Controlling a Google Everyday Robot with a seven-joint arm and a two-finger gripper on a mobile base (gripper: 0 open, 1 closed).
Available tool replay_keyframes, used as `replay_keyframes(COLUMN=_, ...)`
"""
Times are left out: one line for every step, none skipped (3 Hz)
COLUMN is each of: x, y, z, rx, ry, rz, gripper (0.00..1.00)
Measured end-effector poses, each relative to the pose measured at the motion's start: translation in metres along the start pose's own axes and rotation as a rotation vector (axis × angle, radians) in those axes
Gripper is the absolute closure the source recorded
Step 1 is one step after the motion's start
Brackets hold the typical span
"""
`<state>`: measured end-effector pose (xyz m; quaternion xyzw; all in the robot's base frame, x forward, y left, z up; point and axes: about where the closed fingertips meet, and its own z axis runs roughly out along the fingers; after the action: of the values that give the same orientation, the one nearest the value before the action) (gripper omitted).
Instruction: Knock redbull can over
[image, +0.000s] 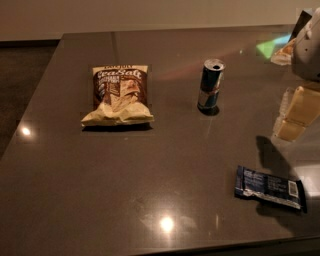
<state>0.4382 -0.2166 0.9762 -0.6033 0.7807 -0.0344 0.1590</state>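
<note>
The redbull can (211, 85) stands upright on the dark table (165, 165), right of centre towards the back. It is slim, blue and silver with a red logo, and its silver top is open. My gripper (295, 117) hangs at the right edge of the camera view, pale cream below a grey-white wrist. It is to the right of the can and a little nearer the front, well apart from it and holding nothing that I can see.
A brown and cream sea-salt chip bag (118, 95) lies flat to the left of the can. A flat dark-blue snack bar wrapper (270, 187) lies at the front right, below the gripper. The table's left edge borders dark floor.
</note>
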Motion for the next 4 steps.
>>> replay_keyframes(x=0.0, y=0.0, z=0.0, rx=0.002, ry=-0.002, rz=0.0, gripper=0.0)
replay_keyframes(x=-0.011, y=-0.016, z=0.001, rx=0.02, ry=-0.07, rz=0.022, gripper=0.0)
replay_keyframes(x=-0.026, y=-0.038, z=0.008, rx=0.025, ry=-0.151, rz=0.059, gripper=0.0)
replay_keyframes(x=-0.04, y=-0.061, z=0.019, rx=0.023, ry=-0.218, rz=0.102, gripper=0.0)
